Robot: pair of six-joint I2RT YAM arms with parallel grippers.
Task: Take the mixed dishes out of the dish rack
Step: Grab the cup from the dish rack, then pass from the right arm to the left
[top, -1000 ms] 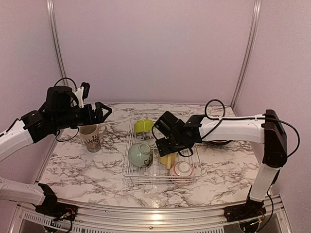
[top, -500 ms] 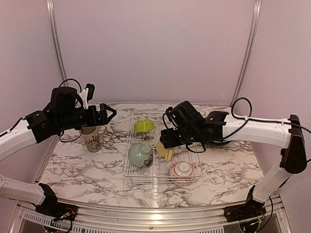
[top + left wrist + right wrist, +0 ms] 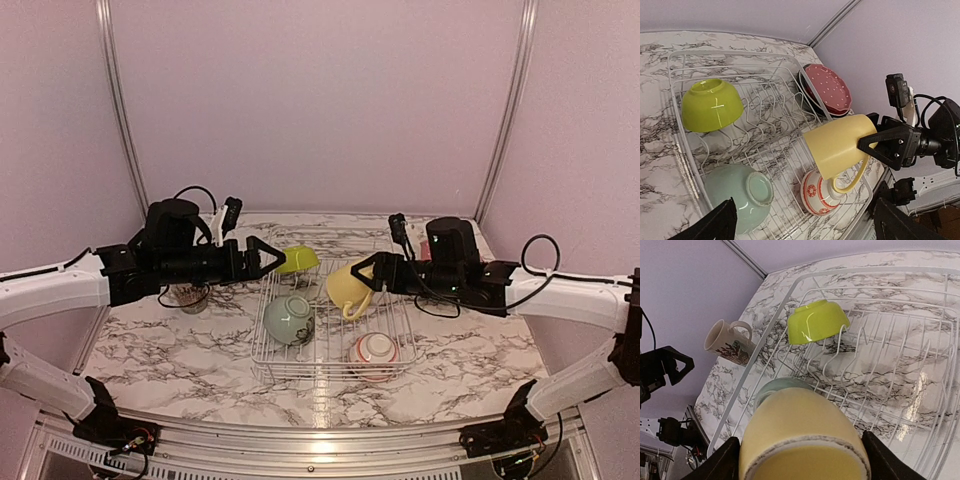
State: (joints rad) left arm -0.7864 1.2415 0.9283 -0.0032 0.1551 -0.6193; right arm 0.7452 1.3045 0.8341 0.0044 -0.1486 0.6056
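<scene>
The white wire dish rack [image 3: 330,381] stands mid-table. It holds a lime bowl [image 3: 297,260], an upturned pale-green bowl [image 3: 288,318] and a red-patterned bowl [image 3: 375,350]. My right gripper [image 3: 368,271] is shut on the yellow mug [image 3: 348,286], holding it tilted above the rack's middle. The mug fills the lower middle of the right wrist view [image 3: 805,435]. My left gripper [image 3: 262,255] is open and empty above the rack's left rim, next to the lime bowl. The left wrist view shows the mug [image 3: 840,145], the rack [image 3: 675,70] and a red plate [image 3: 827,90] stacked on a black one outside the rack.
A cream patterned mug [image 3: 185,296] stands on the marble table left of the rack, partly hidden under my left arm; it also shows in the right wrist view [image 3: 727,342]. Walls close the back and both sides.
My right gripper has lifted the yellow mug out of the rack and drawn back to the right. My left arm has swung right, from above the cream mug to the rack's left rim.
</scene>
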